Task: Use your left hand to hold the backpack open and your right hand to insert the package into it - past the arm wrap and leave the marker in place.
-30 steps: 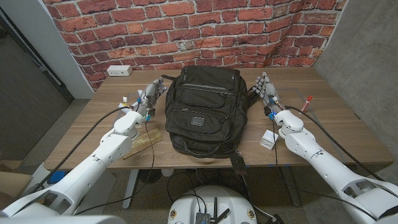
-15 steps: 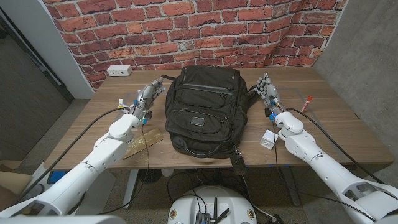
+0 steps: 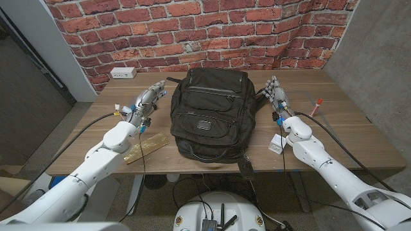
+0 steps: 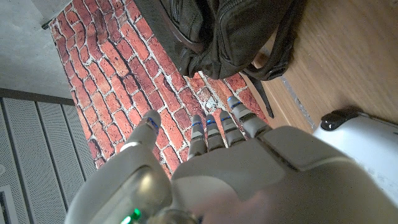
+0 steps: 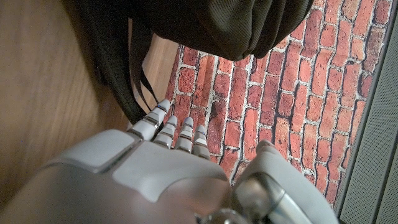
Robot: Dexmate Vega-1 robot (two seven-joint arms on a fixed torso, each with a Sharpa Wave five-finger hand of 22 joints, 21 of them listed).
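Observation:
The black backpack (image 3: 209, 114) lies zipped in the middle of the table, top toward the brick wall. My left hand (image 3: 145, 100) hovers beside its left side with fingers stretched out, holding nothing. My right hand (image 3: 277, 95) stands beside its right side, fingers extended and empty. The flat tan package (image 3: 145, 147) lies near the front edge, beside my left forearm. An orange-red marker (image 3: 316, 106) lies right of my right hand. The left wrist view has my left hand (image 4: 211, 158) below the backpack (image 4: 230, 28). The right wrist view has my right hand (image 5: 165, 165) near the backpack (image 5: 236, 25) and its strap (image 5: 118, 68).
A small white item (image 3: 279, 143) lies by my right forearm. A white power strip (image 3: 122, 72) sits at the table's far left corner. The brick wall (image 3: 205, 29) stands right behind the table. A tag (image 3: 245, 168) hangs off the backpack over the front edge.
My left arm has swung outward to the left, and the left hand has drifted slightly away from the backpack, uncovering more of the package. The right hand has stayed put.

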